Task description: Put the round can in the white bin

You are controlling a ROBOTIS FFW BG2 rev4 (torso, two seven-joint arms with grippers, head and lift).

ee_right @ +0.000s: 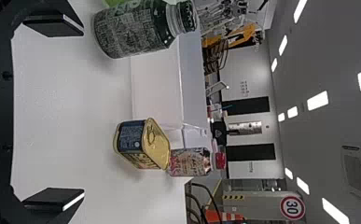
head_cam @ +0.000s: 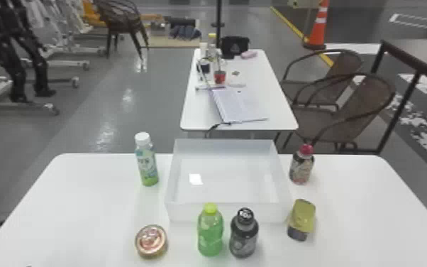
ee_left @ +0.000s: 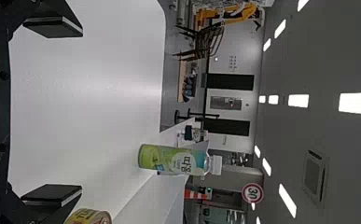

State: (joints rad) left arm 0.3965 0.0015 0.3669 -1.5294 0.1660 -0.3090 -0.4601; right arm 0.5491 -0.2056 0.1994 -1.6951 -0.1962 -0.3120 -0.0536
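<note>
The round can (head_cam: 151, 241) stands on the near left part of the table, left of the green bottle. The white bin (head_cam: 228, 212) is at the table's middle, behind the two near bottles. In the left wrist view my left gripper (ee_left: 52, 112) is open with nothing between its fingers, and the round can (ee_left: 89, 216) lies just beside one fingertip. My right gripper (ee_right: 53, 112) is also open and holds nothing in the right wrist view; beyond it are a square can (ee_right: 143, 143) and a dark bottle (ee_right: 130, 29).
A white-capped bottle (head_cam: 147, 163) stands left of the bin. The green bottle (head_cam: 210, 232) and a black bottle (head_cam: 244, 236) stand close before it. A red-capped bottle (head_cam: 301, 167) and the square can (head_cam: 302, 218) are to its right.
</note>
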